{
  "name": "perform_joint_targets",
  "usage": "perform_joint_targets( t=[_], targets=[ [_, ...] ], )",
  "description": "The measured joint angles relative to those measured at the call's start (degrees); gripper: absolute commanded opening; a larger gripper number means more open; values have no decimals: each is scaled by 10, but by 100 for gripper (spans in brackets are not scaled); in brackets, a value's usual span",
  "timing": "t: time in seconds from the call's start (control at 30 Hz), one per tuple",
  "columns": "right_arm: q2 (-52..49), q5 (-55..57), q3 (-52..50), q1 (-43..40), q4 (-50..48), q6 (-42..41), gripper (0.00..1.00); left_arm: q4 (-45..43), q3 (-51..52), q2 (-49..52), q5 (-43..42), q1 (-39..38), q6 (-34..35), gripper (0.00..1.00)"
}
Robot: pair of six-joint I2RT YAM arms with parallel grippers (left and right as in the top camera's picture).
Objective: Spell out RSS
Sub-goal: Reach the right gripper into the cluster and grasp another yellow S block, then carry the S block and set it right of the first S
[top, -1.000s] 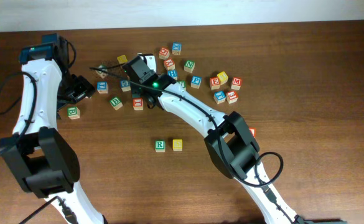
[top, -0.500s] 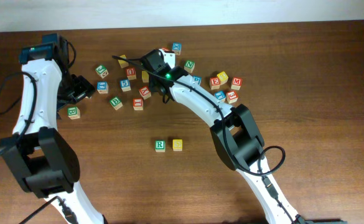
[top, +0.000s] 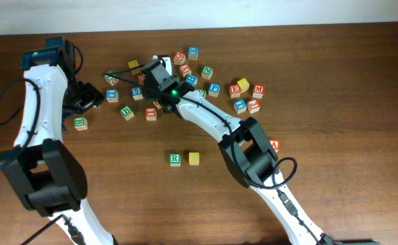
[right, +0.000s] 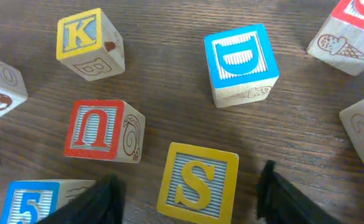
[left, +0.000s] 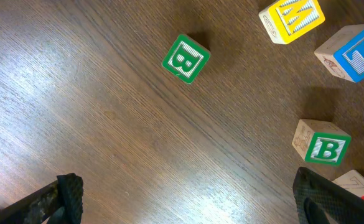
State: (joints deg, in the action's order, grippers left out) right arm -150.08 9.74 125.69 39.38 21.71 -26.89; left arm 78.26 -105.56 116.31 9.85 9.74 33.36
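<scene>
A green R block [top: 175, 158] and a yellow S block [top: 194, 158] lie side by side on the table's near middle. In the right wrist view a second yellow S block [right: 197, 183] sits on the wood between my right gripper's [right: 191, 202] spread fingers [right: 101, 199], with gaps on both sides. From overhead, the right gripper [top: 159, 87] hangs over the block cluster at the back and hides that S. My left gripper [left: 191, 205] is open over bare wood, left of the cluster [top: 90, 99].
Round the S stand a red U block [right: 101, 130], a yellow K block [right: 88, 43], a blue D block [right: 241, 59] and a blue 5 block [right: 32, 199]. Two green B blocks [left: 185, 58] [left: 322, 146] lie near the left gripper. More blocks [top: 246, 95] sit at back right.
The right gripper has gone from shut to open and swung back left and down over the cluster, straddling a yellow S. The left arm has not moved.
</scene>
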Motion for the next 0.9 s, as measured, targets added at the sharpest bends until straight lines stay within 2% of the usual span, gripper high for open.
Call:
perform_joint_targets(
  t=[0.13, 0.17, 0.37, 0.5, 0.63, 0.67, 0.7, 0.8, 0.9],
  targets=[
    [-2, 14, 0, 0, -2, -2, 31, 0, 0, 0, 0, 0, 0, 99],
    [-2, 17, 0, 0, -3, -2, 22, 0, 0, 0, 0, 0, 0, 99],
    [0, 22, 0, 0, 8, -1, 21, 0, 0, 0, 0, 0, 0, 99],
    [51, 24, -1, 0, 80, 15, 21, 0, 0, 0, 0, 0, 0, 99],
    [222, 51, 2, -6, 260, 32, 18, 0, 0, 0, 0, 0, 0, 99],
    [306, 58, 9, -24, 355, 46, 18, 0, 0, 0, 0, 0, 0, 99],
    [348, 59, 9, -38, 399, 47, 18, 0, 0, 0, 0, 0, 0, 99],
    [393, 28, 12, -71, 589, 51, 17, 0, 0, 0, 0, 0, 0, 99],
    [392, -8, -3, -70, 661, 51, 17, 0, 0, 0, 0, 0, 0, 99]
  ],
)
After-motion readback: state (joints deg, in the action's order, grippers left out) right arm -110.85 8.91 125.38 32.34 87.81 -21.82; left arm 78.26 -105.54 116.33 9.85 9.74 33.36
